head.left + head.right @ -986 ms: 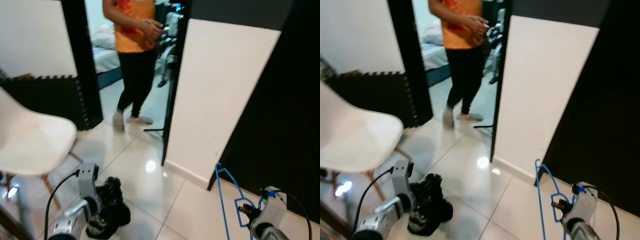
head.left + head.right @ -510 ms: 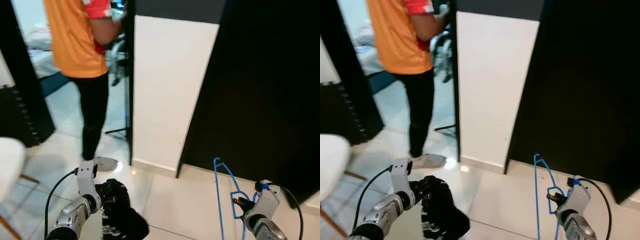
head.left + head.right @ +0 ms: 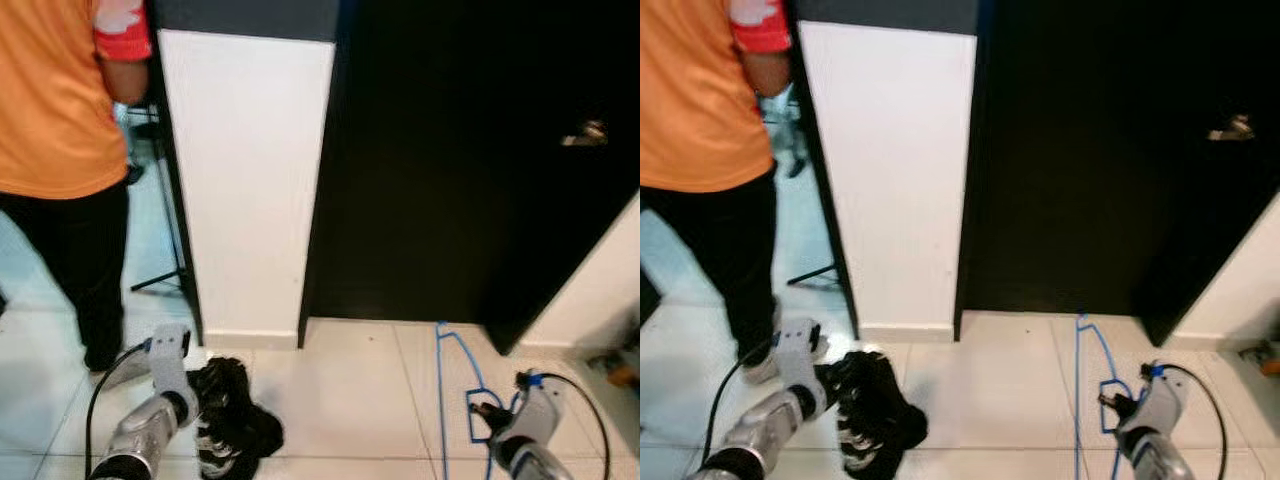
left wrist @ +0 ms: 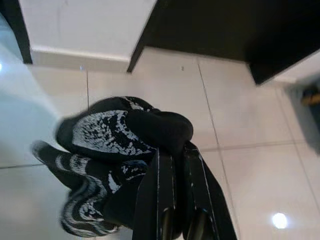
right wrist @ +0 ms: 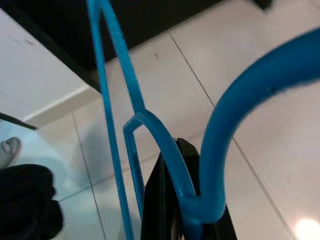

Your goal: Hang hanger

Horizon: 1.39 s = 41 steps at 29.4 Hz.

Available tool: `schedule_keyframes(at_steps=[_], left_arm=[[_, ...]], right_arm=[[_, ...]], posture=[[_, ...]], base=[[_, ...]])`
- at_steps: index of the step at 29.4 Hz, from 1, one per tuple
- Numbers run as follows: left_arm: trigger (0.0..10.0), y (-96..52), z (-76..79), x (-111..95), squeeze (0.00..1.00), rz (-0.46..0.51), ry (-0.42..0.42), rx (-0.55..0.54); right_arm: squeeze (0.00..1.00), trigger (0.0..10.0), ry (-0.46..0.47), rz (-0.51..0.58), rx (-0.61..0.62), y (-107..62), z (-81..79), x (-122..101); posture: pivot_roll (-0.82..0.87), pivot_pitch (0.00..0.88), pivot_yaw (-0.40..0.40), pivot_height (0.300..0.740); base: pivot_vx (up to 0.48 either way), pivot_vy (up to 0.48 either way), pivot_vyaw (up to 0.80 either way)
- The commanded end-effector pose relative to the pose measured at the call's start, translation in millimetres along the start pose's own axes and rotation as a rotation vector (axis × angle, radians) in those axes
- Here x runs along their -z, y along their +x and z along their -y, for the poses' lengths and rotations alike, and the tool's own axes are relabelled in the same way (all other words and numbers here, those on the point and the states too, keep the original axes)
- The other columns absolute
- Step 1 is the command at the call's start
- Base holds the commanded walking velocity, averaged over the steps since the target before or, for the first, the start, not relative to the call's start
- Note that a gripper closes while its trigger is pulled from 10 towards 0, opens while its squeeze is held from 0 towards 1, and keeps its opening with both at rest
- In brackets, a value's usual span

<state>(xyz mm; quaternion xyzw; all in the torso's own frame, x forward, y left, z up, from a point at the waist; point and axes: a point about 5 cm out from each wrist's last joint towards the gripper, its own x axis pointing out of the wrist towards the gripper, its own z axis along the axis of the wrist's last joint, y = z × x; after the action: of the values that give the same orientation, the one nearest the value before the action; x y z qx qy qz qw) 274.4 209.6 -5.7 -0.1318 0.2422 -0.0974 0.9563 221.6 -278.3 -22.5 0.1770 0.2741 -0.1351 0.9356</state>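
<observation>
A blue wire hanger stands upright at the lower right, and my right gripper is shut on its lower loop; the right wrist view shows the blue hanger pinched between the black fingers. At the lower left my left gripper is shut on a black garment with white print, bunched just above the tiled floor. The left wrist view shows that garment gripped at the fingers.
A person in an orange shirt and black trousers stands close at the left. Straight ahead are a white panel and a black door with a handle. A white wall is at the right. Glossy white tiles lie below.
The camera has swung to the right: the chair has left the view, the person has moved to the left edge, and the black door now faces me. Both grippers keep their holds.
</observation>
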Motion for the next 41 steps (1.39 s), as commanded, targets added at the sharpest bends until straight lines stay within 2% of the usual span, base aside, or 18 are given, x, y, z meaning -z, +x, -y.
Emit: schedule_keyframes(at_steps=[1, 10, 18, 22, 23, 25, 26, 29, 30, 31, 32, 33, 34, 36, 37, 38, 40, 41], left_arm=[[10.0, 0.9, 0.2, -4.3, 0.00, 0.013, 0.020, 0.015], [10.0, -8.8, -14.4, -1.2, 0.00, -0.003, 0.026, 0.007], [10.0, -13.7, -21.1, 1.9, 0.00, -0.005, 0.030, -0.015], [10.0, -12.1, -21.2, -3.1, 0.00, 0.029, 0.030, -0.038], [10.0, -9.5, -19.0, -9.1, 0.00, 0.047, 0.066, -0.038], [10.0, -9.5, -19.0, -9.1, 0.00, 0.047, 0.066, -0.038], [10.0, -5.9, -15.5, -16.8, 0.00, 0.074, 0.082, -0.025], [10.0, 15.5, 15.1, -79.5, 0.00, 0.254, 0.165, 0.085], [10.0, 15.5, 15.1, -79.5, 0.00, 0.254, 0.165, 0.085], [10.0, 20.1, 26.8, -104.4, 0.00, 0.319, 0.185, 0.120], [10.0, 21.8, 33.7, -118.7, 0.00, 0.356, 0.195, 0.140], [10.0, 21.8, 33.7, -118.7, 0.00, 0.356, 0.195, 0.140], [10.0, 23.8, 50.5, -148.9, 0.00, 0.437, 0.200, 0.192], [10.0, 23.8, 50.5, -148.9, 0.00, 0.437, 0.200, 0.192], [10.0, 24.3, 64.8, -169.2, 0.00, 0.483, 0.221, 0.238], [10.0, 24.3, 64.8, -169.2, 0.00, 0.483, 0.221, 0.238], [10.0, 21.8, 89.8, -200.9, 0.00, 0.553, 0.277, 0.302], [10.0, 21.8, 89.8, -200.9, 0.00, 0.553, 0.277, 0.302]], right_arm=[[0.00, 10.0, 0.015, 0.014, 0.011, -0.7, 2.7, -1.1], [0.00, 10.0, 0.038, 0.012, -0.015, -2.4, -5.0, 10.9], [0.00, 10.0, 0.036, 0.015, -0.024, -5.0, -7.6, 16.4], [0.00, 10.0, -0.017, 0.008, -0.030, -6.7, -7.1, 17.9], [0.00, 10.0, -0.060, 0.007, -0.036, -6.8, -7.1, 14.9], [0.00, 10.0, -0.060, 0.007, -0.036, -6.8, -7.1, 14.9], [0.00, 10.0, -0.105, 0.014, -0.040, -6.7, -6.8, 9.4], [0.00, 10.0, -0.304, 0.117, -0.130, -3.8, -17.7, -48.5], [0.00, 10.0, -0.304, 0.117, -0.130, -3.8, -17.7, -48.5], [0.00, 10.0, -0.356, 0.153, -0.186, -5.0, -25.9, -69.8], [0.00, 10.0, -0.383, 0.173, -0.221, -6.6, -31.0, -81.5], [0.00, 10.0, -0.383, 0.173, -0.221, -6.6, -31.0, -81.5], [0.00, 10.0, -0.448, 0.216, -0.322, -12.3, -45.3, -107.9], [0.00, 10.0, -0.448, 0.216, -0.322, -12.3, -45.3, -107.9], [0.00, 10.0, -0.501, 0.250, -0.406, -19.0, -57.5, -127.1], [0.00, 10.0, -0.501, 0.250, -0.406, -19.0, -57.5, -127.1], [0.00, 10.0, -0.596, 0.298, -0.542, -35.5, -77.9, -153.7], [0.00, 10.0, -0.596, 0.298, -0.542, -35.5, -77.9, -153.7]], posture=[[0.03, 0.000, -0.014, 0.740], [0.02, 0.000, 0.015, 0.740], [0.00, 0.000, 0.029, 0.740], [-0.01, 0.000, 0.019, 0.740], [-0.02, 0.000, 0.019, 0.740], [-0.02, 0.000, 0.019, 0.740], [-0.02, 0.000, 0.016, 0.740], [-0.05, 0.000, 0.004, 0.740], [-0.05, 0.000, 0.004, 0.740], [-0.05, 0.000, 0.000, 0.740], [-0.05, 0.000, 0.000, 0.740], [-0.05, 0.000, 0.000, 0.740], [-0.05, 0.000, -0.003, 0.740], [-0.05, 0.000, -0.003, 0.740], [-0.05, 0.000, -0.011, 0.740], [-0.05, 0.000, -0.011, 0.740], [-0.05, 0.000, -0.015, 0.740], [-0.05, 0.000, -0.015, 0.740]], base=[[0.000, 0.000, -0.76], [0.000, 0.000, -0.76], [0.000, 0.000, -0.76], [0.000, 0.000, -0.76], [0.000, 0.000, -0.76], [0.000, 0.000, -0.76], [0.000, 0.000, -0.76], [0.000, 0.000, -0.76], [0.000, 0.000, -0.76], [0.000, 0.000, -0.76], [0.000, 0.000, -0.76], [0.000, 0.000, -0.76], [0.000, 0.000, -0.76], [0.000, 0.000, -0.76], [0.000, 0.000, -0.76], [0.000, 0.000, -0.76], [0.000, 0.000, -0.76], [0.000, 0.000, -0.76]])
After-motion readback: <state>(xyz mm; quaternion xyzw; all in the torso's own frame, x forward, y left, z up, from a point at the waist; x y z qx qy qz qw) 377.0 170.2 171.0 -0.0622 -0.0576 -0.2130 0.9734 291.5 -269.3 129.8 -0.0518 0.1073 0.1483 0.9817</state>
